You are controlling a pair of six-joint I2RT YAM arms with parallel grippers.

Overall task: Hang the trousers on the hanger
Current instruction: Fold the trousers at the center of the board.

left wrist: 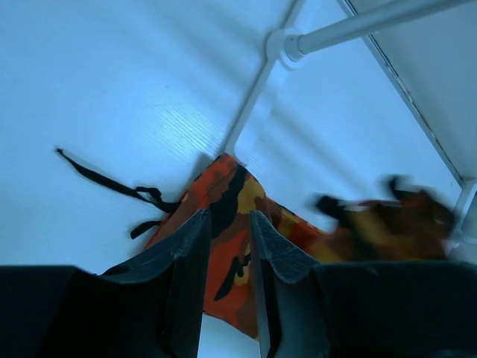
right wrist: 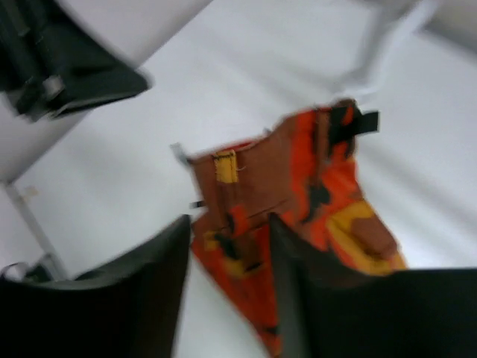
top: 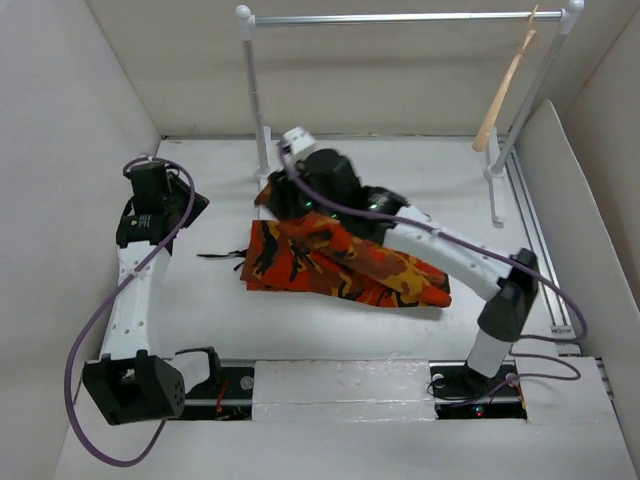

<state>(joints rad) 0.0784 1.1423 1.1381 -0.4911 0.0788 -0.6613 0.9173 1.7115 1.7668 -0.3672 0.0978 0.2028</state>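
Observation:
The camouflage trousers [top: 340,262] lie partly on the white table, with a part lifted at my right gripper, waist to the left, legs to the right. Their dark drawstring [top: 222,256] trails left. The pale wooden hanger [top: 505,90] hangs from the right end of the rail. My right gripper [top: 283,195] is over the waist end, part open and opening, with the lifted cloth still at its fingers; its view is blurred, with the trousers [right wrist: 298,171] below the gripper [right wrist: 228,224]. My left gripper [top: 188,205] is left of the trousers and apart from them, open and empty. In its view, the trousers [left wrist: 246,186] and drawstring [left wrist: 104,181] lie beyond the gripper [left wrist: 229,216].
A metal clothes rail [top: 400,18] on white posts [top: 258,100] stands at the back of the table. Its left post's base [left wrist: 250,104] is just behind the trousers' waist. White walls enclose the table on the left, back and right.

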